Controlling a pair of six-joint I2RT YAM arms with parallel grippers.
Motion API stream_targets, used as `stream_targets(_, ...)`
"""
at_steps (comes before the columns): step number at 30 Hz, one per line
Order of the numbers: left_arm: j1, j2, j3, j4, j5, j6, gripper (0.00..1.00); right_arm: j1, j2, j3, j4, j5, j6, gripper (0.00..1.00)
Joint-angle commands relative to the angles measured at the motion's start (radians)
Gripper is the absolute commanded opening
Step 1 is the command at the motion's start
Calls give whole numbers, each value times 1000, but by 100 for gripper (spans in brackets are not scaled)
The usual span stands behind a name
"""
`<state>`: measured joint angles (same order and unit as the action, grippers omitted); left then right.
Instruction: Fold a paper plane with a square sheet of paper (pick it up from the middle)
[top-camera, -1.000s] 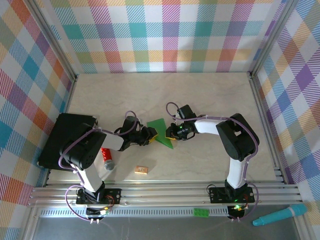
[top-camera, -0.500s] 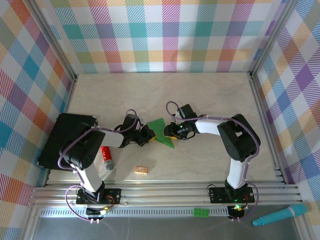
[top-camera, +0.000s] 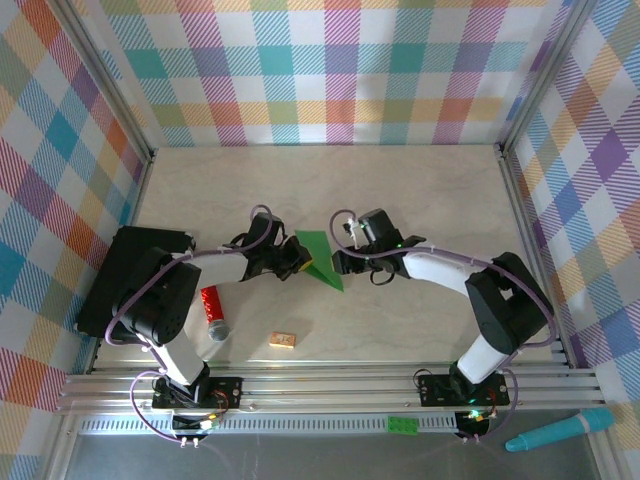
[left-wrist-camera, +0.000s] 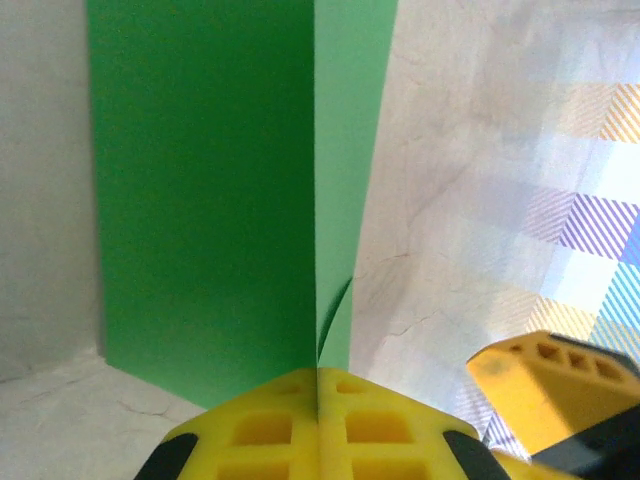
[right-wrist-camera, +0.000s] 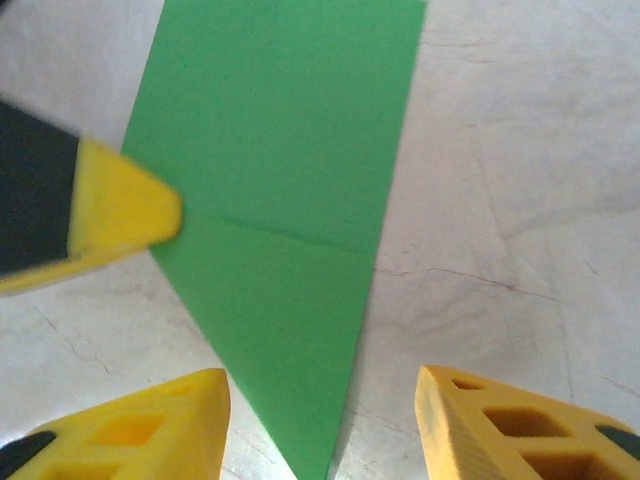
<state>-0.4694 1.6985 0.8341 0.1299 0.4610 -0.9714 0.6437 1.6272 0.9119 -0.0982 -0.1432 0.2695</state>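
Observation:
The square sheet of paper (top-camera: 322, 254) is bright green and folded into a long pointed shape with a centre crease. It stands near the middle of the table. My left gripper (top-camera: 297, 263) is at its left edge. In the left wrist view the yellow fingers (left-wrist-camera: 260, 425) are pressed together, shut on the creased edge of the paper (left-wrist-camera: 210, 190). My right gripper (top-camera: 343, 263) sits just right of the paper. Its jaws are open, and the paper's point (right-wrist-camera: 300, 330) lies between the two fingertips (right-wrist-camera: 165, 420) without touching them.
A black tray (top-camera: 130, 280) lies at the left edge. A red cylinder (top-camera: 212, 310) and a small wooden block (top-camera: 284, 340) sit in front of the left arm. A tiny green brick (top-camera: 403, 424) and a teal pen (top-camera: 558, 430) rest on the front rail.
My left gripper has shut on the paper's edge. My right gripper has opened, let go of the paper and drawn back to the right. The paper has shifted slightly away from the bases.

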Motion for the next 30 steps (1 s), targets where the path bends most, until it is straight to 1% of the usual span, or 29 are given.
stream_targets(1, -12, -11, 58, -116, -28, 10, 2, 58, -5, -9, -23, 104, -136, 49)
stream_targets(5, -20, 0, 105, -173, -46, 12, 1, 108, 17, -14, 6, 133, -173, 45)
stream_targets(9, -29, 11, 127, -195, -51, 11, 1, 134, 33, -22, 51, 143, -187, 45)
stream_targets(15, -38, 21, 138, -206, -56, 9, 2, 164, 83, 7, 42, 171, -198, 42)
stream_targets(26, -44, 23, 130, -205, -54, 4, 2, 187, 129, 23, 65, 220, -171, 42)
stream_targets(30, -46, 23, 126, -202, -53, 1, 1, 192, 143, 31, 72, 234, -165, 41)
